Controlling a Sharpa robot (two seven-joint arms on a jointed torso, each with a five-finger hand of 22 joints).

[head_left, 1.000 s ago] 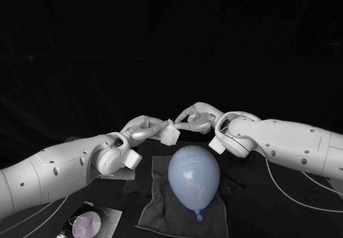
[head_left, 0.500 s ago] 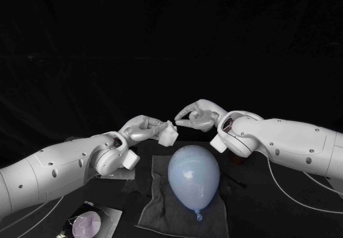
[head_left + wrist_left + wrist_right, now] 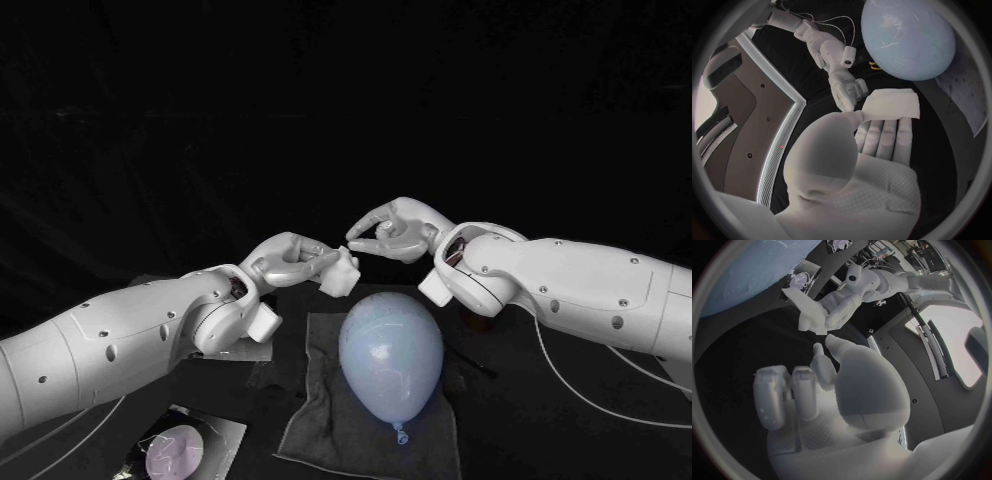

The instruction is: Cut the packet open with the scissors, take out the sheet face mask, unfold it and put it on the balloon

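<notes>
The folded white sheet face mask [image 3: 340, 272] is out of its wrapper and held in the air above the far end of the pale blue oval balloon [image 3: 389, 352]. From that I judge the cutting and the taking out to be done. The pale lilac packet [image 3: 180, 452] lies on the black table [image 3: 548, 420] near the robot, under the left arm and well apart from the work. The left hand [image 3: 293, 262] pinches the mask between its thumb and its fingers, which lie close together beneath the pad. The right hand [image 3: 387, 232] is just beside it with its fingers curled in. Its thumb and one fingertip are slightly apart, just short of the mask's upper corner. The mask is a compact folded square, so the unfolding looks barely begun, if at all. The balloon lies bare on a grey cloth [image 3: 310, 425] between the two arms. What is left is to open the sheet fully and lay it over the balloon.
</notes>
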